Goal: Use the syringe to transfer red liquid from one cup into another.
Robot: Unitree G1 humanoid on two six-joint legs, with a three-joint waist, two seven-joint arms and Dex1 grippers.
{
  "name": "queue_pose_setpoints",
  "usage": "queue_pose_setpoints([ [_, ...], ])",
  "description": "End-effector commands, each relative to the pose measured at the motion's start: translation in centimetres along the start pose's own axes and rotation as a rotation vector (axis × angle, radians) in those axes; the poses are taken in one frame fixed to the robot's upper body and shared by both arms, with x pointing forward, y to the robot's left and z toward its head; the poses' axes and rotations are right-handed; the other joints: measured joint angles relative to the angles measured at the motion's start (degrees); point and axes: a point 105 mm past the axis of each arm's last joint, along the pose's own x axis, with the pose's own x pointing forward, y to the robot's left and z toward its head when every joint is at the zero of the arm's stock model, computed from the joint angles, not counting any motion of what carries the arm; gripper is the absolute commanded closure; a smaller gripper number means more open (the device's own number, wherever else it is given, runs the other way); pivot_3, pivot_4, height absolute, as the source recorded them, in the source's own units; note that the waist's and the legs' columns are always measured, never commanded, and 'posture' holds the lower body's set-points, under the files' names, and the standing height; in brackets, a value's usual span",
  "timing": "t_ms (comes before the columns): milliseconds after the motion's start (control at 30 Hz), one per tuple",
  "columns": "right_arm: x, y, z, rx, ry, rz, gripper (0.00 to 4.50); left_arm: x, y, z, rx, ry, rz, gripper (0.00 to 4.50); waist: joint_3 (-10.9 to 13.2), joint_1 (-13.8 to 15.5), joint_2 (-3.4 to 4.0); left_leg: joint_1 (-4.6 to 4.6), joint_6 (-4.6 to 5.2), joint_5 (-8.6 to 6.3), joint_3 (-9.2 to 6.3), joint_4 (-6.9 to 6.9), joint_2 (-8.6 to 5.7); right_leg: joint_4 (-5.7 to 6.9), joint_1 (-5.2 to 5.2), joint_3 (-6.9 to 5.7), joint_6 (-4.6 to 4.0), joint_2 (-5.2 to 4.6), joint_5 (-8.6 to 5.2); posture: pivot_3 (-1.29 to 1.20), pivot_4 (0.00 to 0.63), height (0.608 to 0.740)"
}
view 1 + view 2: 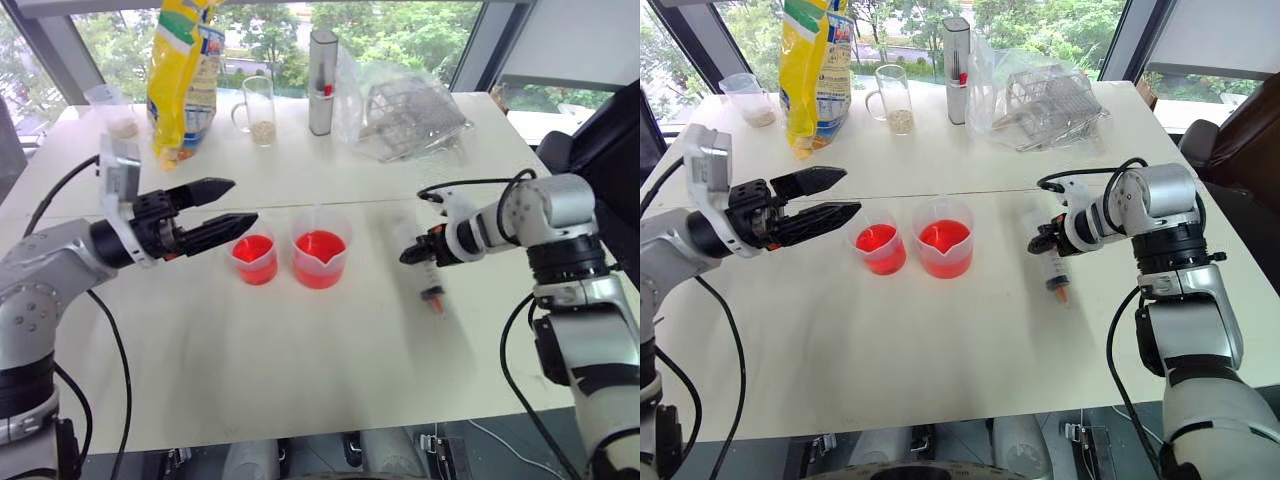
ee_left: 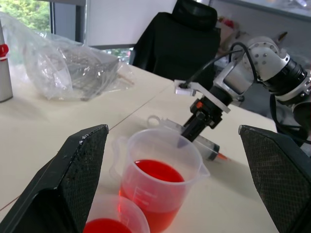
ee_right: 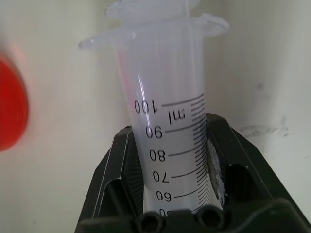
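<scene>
Right gripper [image 1: 1048, 243] clamps syringe [image 1: 1051, 262] over table [image 1: 940, 340].

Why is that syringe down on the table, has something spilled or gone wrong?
Nothing stands out. The syringe lies on the table, clamped by the right fingers. Both cups stand upright; no spill shows.

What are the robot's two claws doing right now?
Left claw: open, holding nothing, beside the small cup.
Right claw: closed on the syringe.
</scene>
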Motion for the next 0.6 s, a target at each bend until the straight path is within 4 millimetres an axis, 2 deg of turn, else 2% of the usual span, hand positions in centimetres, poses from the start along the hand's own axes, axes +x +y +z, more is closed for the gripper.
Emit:
queue_pose_setpoints([
  [33,-0.4,0.4,0.5,-0.001,-0.023,0.016,2.63,0.1,-0.7,0.8,0.057,-0.002,-0.024,0.02,0.0,0.0,0.00,0.00,0.00,0.00,0.00,0.00,0.00,0.00,0.00,0.00,0.00,-0.01,0.00,0.00,0.150,0.740],
  [200,-1.8,1.0,1.4,-0.048,-0.085,0.036,0.31,0.0,-0.7,0.6,0.052,0.012,-0.030,0.00,0.0,0.0,0.01,0.00,0.00,0.00,0.00,0.00,0.00,0.01,-0.01,0.00,0.00,0.01,0.00,0.00,0.150,0.740],
  [233,-2.4,1.3,1.7,-0.081,-0.109,0.036,0.14,0.0,-0.7,0.5,0.050,0.015,-0.030,0.00,0.0,0.0,0.02,0.00,0.00,0.00,0.00,0.00,0.00,0.01,-0.01,0.00,0.00,0.00,0.00,0.00,0.150,0.740],
  [367,-6.2,3.2,2.7,-0.293,-0.250,0.076,0.14,-0.4,-0.8,0.3,0.053,0.042,-0.024,0.00,0.0,0.3,0.04,-0.01,0.01,-0.01,-0.01,0.00,0.01,0.00,-0.02,0.00,0.02,-0.01,-0.01,0.00,0.150,0.740],
  [533,-10.0,5.2,1.6,-0.570,-0.358,0.191,0.14,-1.3,-0.7,0.2,0.071,0.083,-0.004,0.00,0.0,0.5,0.03,-0.03,0.07,-0.05,-0.02,-0.02,0.04,-0.18,0.01,-0.02,0.04,0.00,-0.03,0.00,0.150,0.740],
  [600,-10.9,5.1,0.8,-0.675,-0.381,0.194,0.14,-1.6,-0.8,0.1,0.072,0.091,0.000,0.00,0.0,0.7,0.03,-0.03,0.08,-0.05,-0.01,-0.03,0.04,-0.31,0.05,-0.03,0.03,0.00,-0.04,0.00,0.150,0.740],
])
